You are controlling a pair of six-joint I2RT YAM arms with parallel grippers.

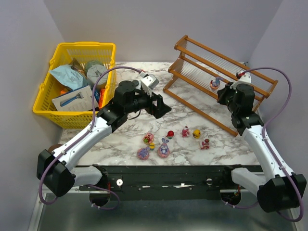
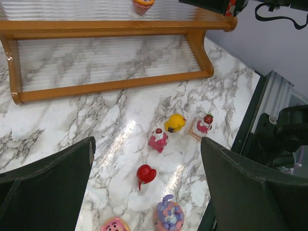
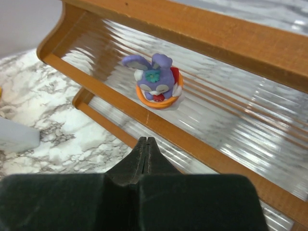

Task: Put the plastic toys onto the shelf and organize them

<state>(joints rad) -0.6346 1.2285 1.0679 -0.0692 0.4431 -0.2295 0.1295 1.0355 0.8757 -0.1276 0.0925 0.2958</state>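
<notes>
Those toys (image 2: 158, 139) look light, hard, slick, so I'd pinch one round its belly; left tool (image 2: 147, 140) is spread wide, right tool (image 3: 146, 144) is pressed together on nothing.

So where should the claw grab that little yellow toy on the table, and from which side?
Probably its rounded body, from straight above: the yellow toy is small and squat on the marble tabletop, with a pink figure and a strawberry-topped figure flanking it. Close on its far and near sides, where there is room.
</notes>
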